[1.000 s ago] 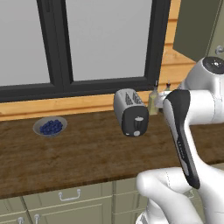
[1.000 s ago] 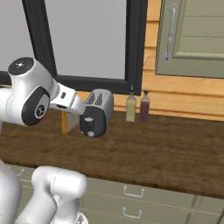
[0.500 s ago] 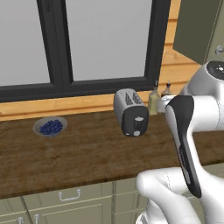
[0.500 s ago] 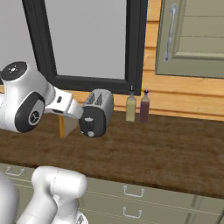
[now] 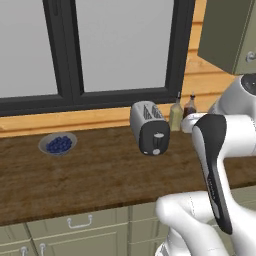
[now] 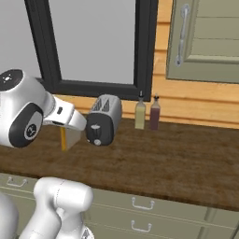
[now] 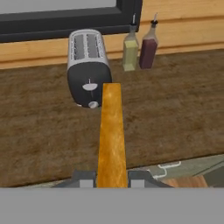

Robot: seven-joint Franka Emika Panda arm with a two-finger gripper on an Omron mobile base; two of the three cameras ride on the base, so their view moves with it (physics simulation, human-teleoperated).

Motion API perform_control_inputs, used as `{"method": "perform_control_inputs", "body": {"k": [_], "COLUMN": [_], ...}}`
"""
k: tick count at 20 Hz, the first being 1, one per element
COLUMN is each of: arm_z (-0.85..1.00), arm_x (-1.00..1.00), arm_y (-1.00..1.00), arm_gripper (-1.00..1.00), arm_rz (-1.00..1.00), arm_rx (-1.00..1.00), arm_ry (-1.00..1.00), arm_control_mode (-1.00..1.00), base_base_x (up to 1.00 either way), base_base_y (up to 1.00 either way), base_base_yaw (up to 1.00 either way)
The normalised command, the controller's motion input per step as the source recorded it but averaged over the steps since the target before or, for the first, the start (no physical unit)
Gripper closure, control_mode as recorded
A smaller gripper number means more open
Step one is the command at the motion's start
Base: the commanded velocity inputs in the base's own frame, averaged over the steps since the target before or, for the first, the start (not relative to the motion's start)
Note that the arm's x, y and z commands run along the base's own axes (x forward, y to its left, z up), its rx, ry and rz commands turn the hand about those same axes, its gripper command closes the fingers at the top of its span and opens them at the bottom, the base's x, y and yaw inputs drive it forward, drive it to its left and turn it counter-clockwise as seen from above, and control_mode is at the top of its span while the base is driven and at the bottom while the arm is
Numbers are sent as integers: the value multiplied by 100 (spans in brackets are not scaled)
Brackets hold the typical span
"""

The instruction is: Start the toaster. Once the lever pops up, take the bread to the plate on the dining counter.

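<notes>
My gripper [image 7: 111,179] is shut on the bread [image 7: 111,131], a tan-brown slice seen edge-on that runs up the middle of the hand view. From the right base view the bread [image 6: 69,139] hangs under the white hand, just left of the toaster [image 6: 103,120] and above the wooden counter. The silver toaster [image 7: 88,72] stands near the window wall with both slots empty. Its black end panel faces me with the lever [image 7: 89,86] above the round dial. The toaster [image 5: 150,129] sits mid-counter in the left base view. The plate and the dining counter are out of view.
Two bottles [image 7: 130,52] [image 7: 148,49] stand right of the toaster against the wall. A grey bowl of blue berries [image 5: 58,144] sits far left on the counter [image 5: 100,175]. A dark window frame runs behind, a wall cabinet [image 6: 205,42] hangs at right, and drawers line the front.
The arm has swung slightly, its elbow dropping lower in both base views, with the bread still held. The toaster, bottles and bowl have stayed put.
</notes>
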Motion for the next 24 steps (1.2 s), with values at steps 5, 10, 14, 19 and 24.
{"method": "perform_control_inputs", "body": {"k": [5,10,14,19,24], "arm_z": [0,0,0,0,0], "arm_x": [0,0,0,0,0], "arm_y": [0,0,0,0,0], "arm_gripper": [100,100,100,100,100], "arm_rz": [0,0,0,0,0], "arm_rx": [0,0,0,0,0], "arm_ry": [0,0,0,0,0], "arm_control_mode": [100,100,100,100,100], "base_base_x": [-66,-65,-45,-30,-17], "base_base_y": [28,52,45,29,28], "base_base_yaw": [32,73,96,100,99]}}
